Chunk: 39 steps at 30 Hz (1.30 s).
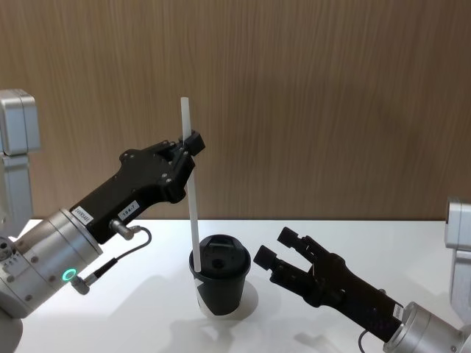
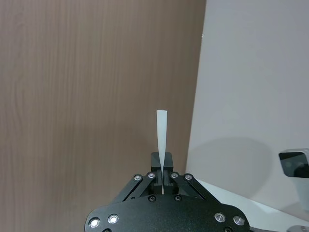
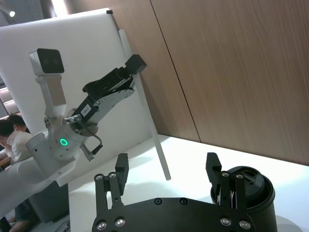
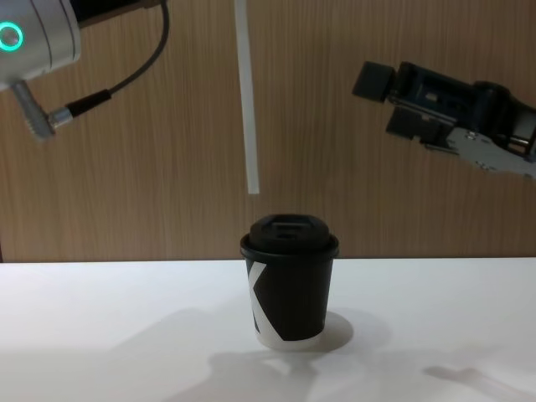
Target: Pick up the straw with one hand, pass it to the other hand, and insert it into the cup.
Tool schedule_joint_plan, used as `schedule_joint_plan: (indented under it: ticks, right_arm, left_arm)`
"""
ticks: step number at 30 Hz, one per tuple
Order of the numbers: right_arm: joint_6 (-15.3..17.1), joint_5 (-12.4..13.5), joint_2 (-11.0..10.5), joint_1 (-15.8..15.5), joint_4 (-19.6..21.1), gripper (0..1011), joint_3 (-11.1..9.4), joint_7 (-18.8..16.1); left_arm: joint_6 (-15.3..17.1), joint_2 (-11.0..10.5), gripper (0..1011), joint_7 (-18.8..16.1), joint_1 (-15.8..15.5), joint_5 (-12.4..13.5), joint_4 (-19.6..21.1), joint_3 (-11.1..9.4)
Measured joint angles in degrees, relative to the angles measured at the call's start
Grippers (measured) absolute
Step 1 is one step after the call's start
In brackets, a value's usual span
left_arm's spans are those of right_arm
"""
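The straw (image 1: pixel 191 206) stands nearly upright above the cup (image 1: pixel 221 283), its long axis close to vertical and its top leaning slightly to the robot's left. Its lower end points down and hangs just over the left edge of the lid (not touching, by the chest view). The left gripper (image 1: pixel 193 141) pinches it near the top. To the cup's right, the right gripper (image 1: pixel 276 246) hovers with fingers spread wide, holding nothing.

This looks like an office or lab test corner rather than a home: a plain white table (image 4: pixel 100 335) stands against a wood-panelled wall (image 1: pixel 331 110), a white partition board (image 3: pixel 72 38) screens one end, and past it ceiling lights (image 3: pixel 12 13) shine in a bigger room.
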State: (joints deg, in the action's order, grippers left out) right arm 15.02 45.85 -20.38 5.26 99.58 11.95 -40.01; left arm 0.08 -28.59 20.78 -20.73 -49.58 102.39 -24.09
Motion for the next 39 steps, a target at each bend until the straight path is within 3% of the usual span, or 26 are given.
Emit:
schedule_joint_plan:
  ticks: [17,39]
  right_arm:
    - [0.0,0.0,0.0,0.0,0.0,1001,0.0,0.0]
    - [0.0,0.0,0.0,0.0,0.0,1001,0.0,0.0]
  left_arm:
    - [-0.9,1.9,19,-4.2,0.9,4.9,-0.2,-0.4]
    - [-2.2,4.4,18,-4.6,0.0,8.5,-3.5,-0.9]
